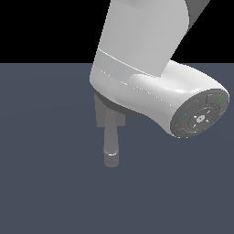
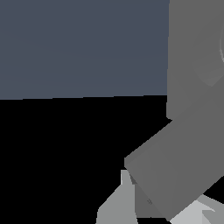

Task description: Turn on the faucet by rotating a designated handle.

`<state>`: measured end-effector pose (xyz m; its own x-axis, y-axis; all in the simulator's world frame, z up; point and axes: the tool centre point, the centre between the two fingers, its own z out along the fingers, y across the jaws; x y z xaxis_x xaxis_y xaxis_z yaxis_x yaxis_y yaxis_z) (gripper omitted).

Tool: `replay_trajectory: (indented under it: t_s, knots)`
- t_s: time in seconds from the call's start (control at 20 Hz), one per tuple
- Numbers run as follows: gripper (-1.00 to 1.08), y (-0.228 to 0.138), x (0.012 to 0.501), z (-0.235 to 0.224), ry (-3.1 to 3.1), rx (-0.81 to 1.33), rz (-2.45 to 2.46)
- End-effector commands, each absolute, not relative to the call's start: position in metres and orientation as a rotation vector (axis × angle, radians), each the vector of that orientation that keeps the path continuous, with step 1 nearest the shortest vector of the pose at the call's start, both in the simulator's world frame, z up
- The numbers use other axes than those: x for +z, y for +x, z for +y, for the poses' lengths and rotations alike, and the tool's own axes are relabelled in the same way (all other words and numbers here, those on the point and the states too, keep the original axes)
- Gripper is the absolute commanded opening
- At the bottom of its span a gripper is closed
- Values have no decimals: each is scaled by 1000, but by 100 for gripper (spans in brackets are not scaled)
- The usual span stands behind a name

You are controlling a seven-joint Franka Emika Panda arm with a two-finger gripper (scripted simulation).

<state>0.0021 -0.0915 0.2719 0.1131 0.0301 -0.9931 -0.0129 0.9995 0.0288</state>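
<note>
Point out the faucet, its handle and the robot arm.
faucet [image 1: 111, 145]: exterior view, on the rounded spout.
handle [image 2: 179, 170]: wrist view, on the flat bar's face.
robot arm [image 1: 137, 45]: exterior view, on the white link's shell.

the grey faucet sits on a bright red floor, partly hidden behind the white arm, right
Not quite. The floor is dark blue-grey, not bright red, as the exterior view shows. The rest holds: the grey faucet is partly hidden behind the white arm.

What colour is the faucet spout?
Matte grey; the spout shows best in the exterior view.
</note>
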Motion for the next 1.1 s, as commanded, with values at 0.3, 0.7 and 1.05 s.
replay_trajectory:
  t_s: [0.3, 0.7, 1.05]
  knots:
    - [-100, 3, 247, -98, -22, 31, 1507]
    - [-100, 5, 211, -105, -39, 32, 1537]
    - [-100, 6, 178, -111, -55, 32, 1564]
